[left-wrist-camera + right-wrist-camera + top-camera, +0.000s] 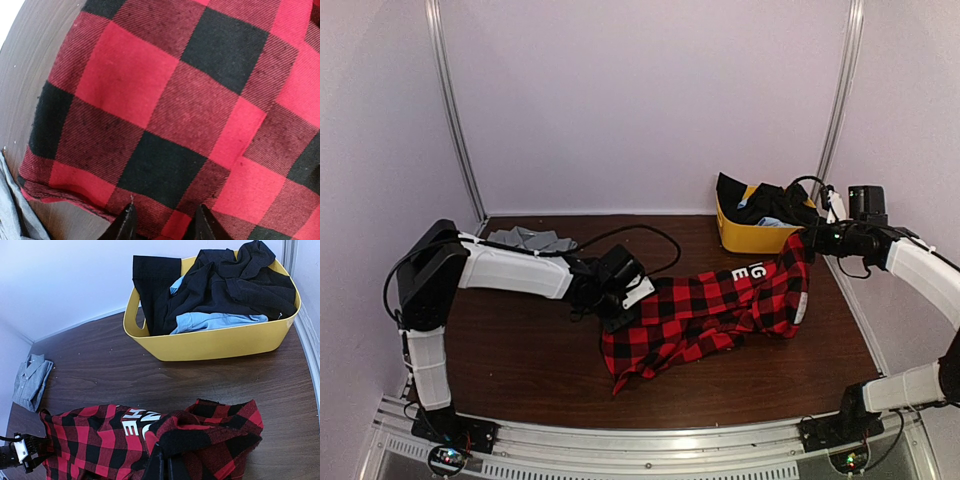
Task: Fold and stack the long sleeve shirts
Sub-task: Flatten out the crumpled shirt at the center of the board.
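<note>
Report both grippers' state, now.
Left gripper: fingers apart over the flannel shirt; whether it grips cannot be told.
Right gripper: shut on the flannel shirt, one end raised.

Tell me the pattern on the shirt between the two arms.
Red-and-black buffalo check on the large flannel shirt; clearest in the left wrist view.

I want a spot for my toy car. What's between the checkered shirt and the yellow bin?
Nothing, just bare brown table between the checkered shirt and the yellow bin. The right wrist view shows it.
</note>
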